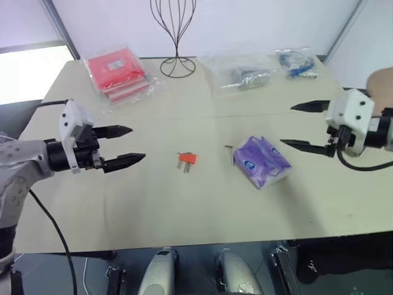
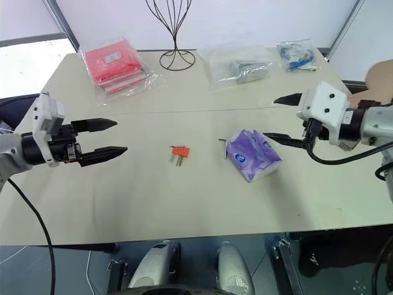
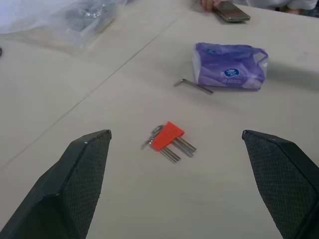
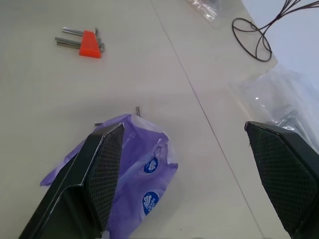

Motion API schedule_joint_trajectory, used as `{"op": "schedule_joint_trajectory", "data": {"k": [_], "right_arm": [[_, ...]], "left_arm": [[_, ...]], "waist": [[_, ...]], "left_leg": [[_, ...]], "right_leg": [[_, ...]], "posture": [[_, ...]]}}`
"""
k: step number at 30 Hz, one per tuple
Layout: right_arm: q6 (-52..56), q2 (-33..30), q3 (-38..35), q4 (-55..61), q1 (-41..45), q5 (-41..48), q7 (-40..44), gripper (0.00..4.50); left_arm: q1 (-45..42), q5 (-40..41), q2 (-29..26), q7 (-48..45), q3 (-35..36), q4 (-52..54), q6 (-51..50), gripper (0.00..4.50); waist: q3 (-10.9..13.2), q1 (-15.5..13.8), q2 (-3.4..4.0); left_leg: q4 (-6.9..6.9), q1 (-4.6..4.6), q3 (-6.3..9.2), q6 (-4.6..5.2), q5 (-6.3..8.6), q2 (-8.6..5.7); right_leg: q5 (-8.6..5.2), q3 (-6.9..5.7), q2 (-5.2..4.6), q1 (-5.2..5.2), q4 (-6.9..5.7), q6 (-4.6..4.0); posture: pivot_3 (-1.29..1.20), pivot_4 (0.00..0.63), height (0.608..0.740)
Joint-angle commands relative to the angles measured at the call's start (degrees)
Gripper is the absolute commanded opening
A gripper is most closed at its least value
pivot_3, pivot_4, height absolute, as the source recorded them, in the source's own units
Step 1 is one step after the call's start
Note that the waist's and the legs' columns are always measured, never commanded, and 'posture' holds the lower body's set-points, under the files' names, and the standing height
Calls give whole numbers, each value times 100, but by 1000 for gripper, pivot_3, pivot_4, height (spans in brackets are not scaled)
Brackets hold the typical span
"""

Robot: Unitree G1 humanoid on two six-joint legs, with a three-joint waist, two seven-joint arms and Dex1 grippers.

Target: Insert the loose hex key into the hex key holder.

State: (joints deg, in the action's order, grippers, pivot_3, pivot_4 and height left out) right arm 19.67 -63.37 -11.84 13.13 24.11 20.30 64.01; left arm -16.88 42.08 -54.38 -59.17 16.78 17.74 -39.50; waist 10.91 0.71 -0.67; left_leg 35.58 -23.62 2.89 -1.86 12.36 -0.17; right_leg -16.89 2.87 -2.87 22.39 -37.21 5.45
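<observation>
A pale beige worktop (image 1: 184, 203) stands before a white wall, with a seam running across its middle from side to side. Near the middle of the worktop, on the near side of the seam, lies the hex key holder (image 1: 187, 158), a small orange-red block with short dark keys sticking out toward the near edge. Just to its right, apart from it, lies the loose hex key (image 1: 231, 153), a thin dark L-shaped rod flat on the surface, right beside the left edge of a purple tissue pack (image 1: 263, 161); whether the 2 touch cannot be told.

The left gripper (image 1: 126, 146) hovers above the left part of the worktop, pointing toward the middle, its 2 black fingers spread wide with nothing between them. The right gripper (image 1: 304, 126) hovers above the right part, pointing toward the middle just beyond the tissue pack, its 2 fingers likewise spread wide and holding nothing.

Toward the far left corner lies a stack of red flat packets (image 1: 118, 75) in clear plastic. At the far edge, near the middle, stands a black wire stand (image 1: 177, 37). To its right lie a clear bag (image 1: 245, 77) with grey metal parts and, nearer the far right corner, a clear bag with blue parts (image 1: 296, 63). A dark phone (image 3: 232, 11) lies at the worktop's edge, with a person's fingertips (image 3: 207, 5) beside it.
</observation>
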Motion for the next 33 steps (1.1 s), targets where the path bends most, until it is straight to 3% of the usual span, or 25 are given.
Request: {"op": "schedule_joint_trajectory", "data": {"k": [1,8,15,22,29,33], "right_arm": [[35,-71,-173,189,45,99,-12,4019],[595,39,-174,881,35,474,-251,4019],[662,-4,-59,982,-12,448,-268,4019],[868,-114,-400,1275,-350,616,-237,4019],[945,-110,-470,1476,-847,564,-287,4019],[319,-79,-685,1082,-1584,241,10,4019]], "left_arm": [[-146,93,-89,-16,164,141,63,4407],[-360,371,-152,58,298,-42,-270,4407],[-389,20,-14,104,-27,-215,3,4407],[-338,-21,33,44,-76,-159,37,4407],[-499,-242,91,-40,-338,-374,216,4407],[-538,-242,145,23,-381,-324,191,4407]], "waist": [[0,3,0],[1,15,2],[1,4,2],[1,2,2],[1,-2,1],[0,-16,0]], "left_leg": [[0,0,0,0,0,0],[-1,-3,0,0,0,1],[0,-4,-4,0,0,0],[-1,-5,-2,0,0,1],[2,-5,-3,0,0,0],[2,-6,-1,0,0,1]], "right_leg": [[0,0,0,1,0,0],[2,0,3,6,-2,3],[2,0,5,5,-2,4],[3,0,5,7,-2,6],[3,0,6,5,-2,5],[11,-2,11,3,-2,20]], "posture": [[0,150,740],[0,150,740],[0,150,740],[0,150,740],[0,150,740],[0,150,740]]}}
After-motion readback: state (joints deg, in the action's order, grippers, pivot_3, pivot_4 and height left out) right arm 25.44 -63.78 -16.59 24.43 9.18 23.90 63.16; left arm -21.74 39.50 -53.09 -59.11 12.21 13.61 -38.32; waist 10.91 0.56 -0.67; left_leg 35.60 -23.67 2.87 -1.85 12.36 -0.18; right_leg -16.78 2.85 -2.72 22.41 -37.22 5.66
